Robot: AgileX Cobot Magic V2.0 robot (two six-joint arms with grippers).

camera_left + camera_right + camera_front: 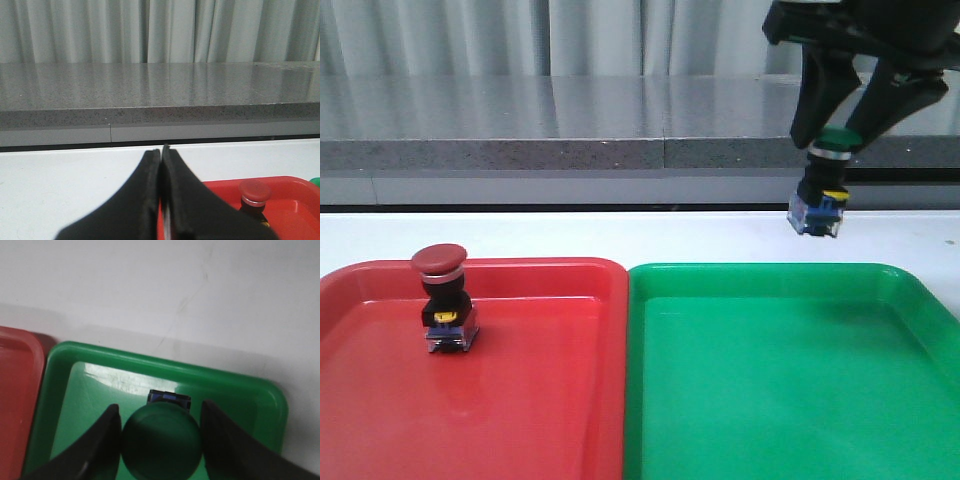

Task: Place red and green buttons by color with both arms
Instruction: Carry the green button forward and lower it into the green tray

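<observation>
While my right gripper [832, 135] clamps the green-capped push-button [823, 185] by its cap, hanging it above the green plastic tray [880, 285] ready to lower, my left gripper [161, 165] rests pressed closed, empty: the dark-red mushroom-capped button [444, 300] stands upright in the red plastic tray [570, 280].
</observation>
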